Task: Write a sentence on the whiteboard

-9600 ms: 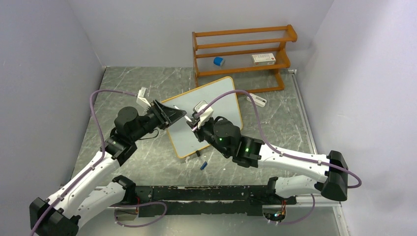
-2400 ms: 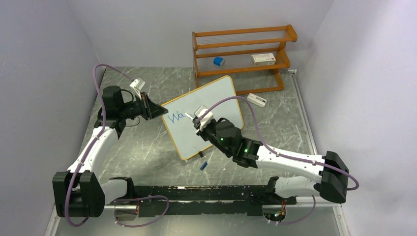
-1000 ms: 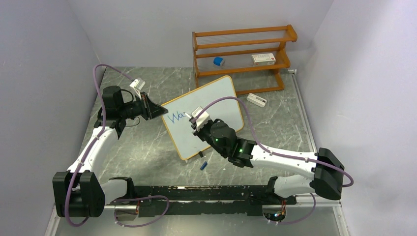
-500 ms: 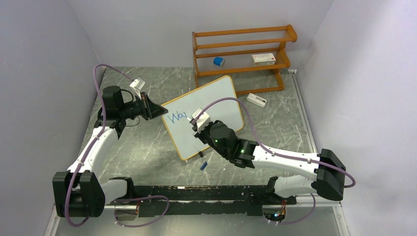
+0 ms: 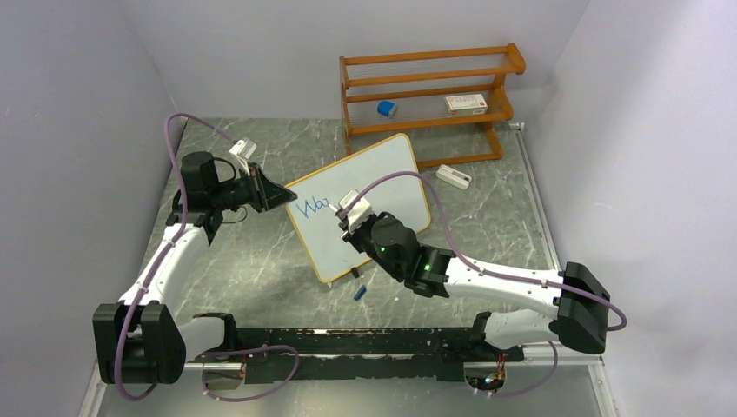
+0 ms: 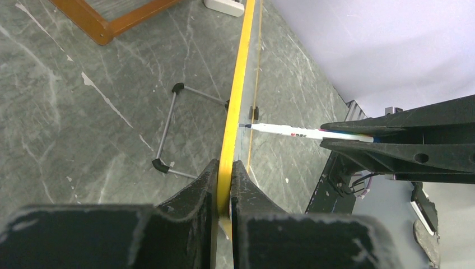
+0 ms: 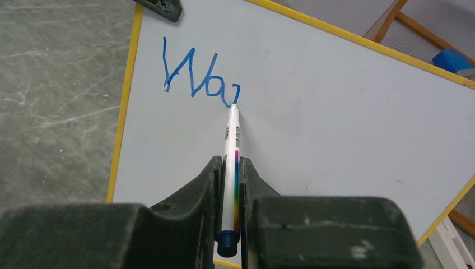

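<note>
Right wrist view is showing the right claw (image 7: 231,162) clamped tight on a marker (image 7: 231,137), its tip touching the whiteboard (image 7: 336,112) at the tail of the sentence (image 7: 196,81), which is reading only "Wa" plus the start of a 3rd letter in blue. Left wrist view is showing the left claw (image 6: 224,171) pinching the board's yellow-orange frame at its left edge, its 2 fingers closed on both faces. The board is standing tilted on the tabletop (image 5: 261,261), leaning on a thin wire stand (image 6: 168,131), near the wooden rack (image 5: 426,95) at the far side. I am judging the board to be light, stiff and smooth, so pen pressure is likely tipping it back or sliding its feet; bracing it by the frame edge, clear of the writing area, is looking like the right hold. The marker is looking slim and slick, so a firm mid-barrel grip is suiting it, and most of the sentence is not yet written.
</note>
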Tool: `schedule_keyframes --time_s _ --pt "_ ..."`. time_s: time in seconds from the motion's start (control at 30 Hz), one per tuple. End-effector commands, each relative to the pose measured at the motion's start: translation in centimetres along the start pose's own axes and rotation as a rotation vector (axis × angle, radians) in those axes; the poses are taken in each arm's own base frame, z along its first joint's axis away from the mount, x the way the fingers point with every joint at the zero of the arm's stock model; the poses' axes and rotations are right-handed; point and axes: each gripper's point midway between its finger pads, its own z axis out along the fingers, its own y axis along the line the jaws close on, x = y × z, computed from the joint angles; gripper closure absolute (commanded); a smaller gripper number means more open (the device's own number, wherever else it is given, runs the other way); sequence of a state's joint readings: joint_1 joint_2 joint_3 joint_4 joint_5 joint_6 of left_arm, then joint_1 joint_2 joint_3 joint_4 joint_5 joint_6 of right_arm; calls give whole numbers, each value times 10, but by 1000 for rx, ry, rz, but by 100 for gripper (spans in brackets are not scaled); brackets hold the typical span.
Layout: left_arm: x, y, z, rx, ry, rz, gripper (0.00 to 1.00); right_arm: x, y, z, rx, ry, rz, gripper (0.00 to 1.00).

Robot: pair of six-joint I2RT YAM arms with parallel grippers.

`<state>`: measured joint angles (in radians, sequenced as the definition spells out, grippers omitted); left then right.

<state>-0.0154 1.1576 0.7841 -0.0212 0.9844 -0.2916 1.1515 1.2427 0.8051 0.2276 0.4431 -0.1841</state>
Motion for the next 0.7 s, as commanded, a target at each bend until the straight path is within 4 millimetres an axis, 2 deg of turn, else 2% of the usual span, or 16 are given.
schedule_keyframes --time_s 0.0,0.67 --pt "6 14 -2 -50 7 -8 95 -8 -5 4 36 -41 10 100" --pt "6 14 -2 -52 8 -8 95 -7 -12 9 90 -46 6 100"
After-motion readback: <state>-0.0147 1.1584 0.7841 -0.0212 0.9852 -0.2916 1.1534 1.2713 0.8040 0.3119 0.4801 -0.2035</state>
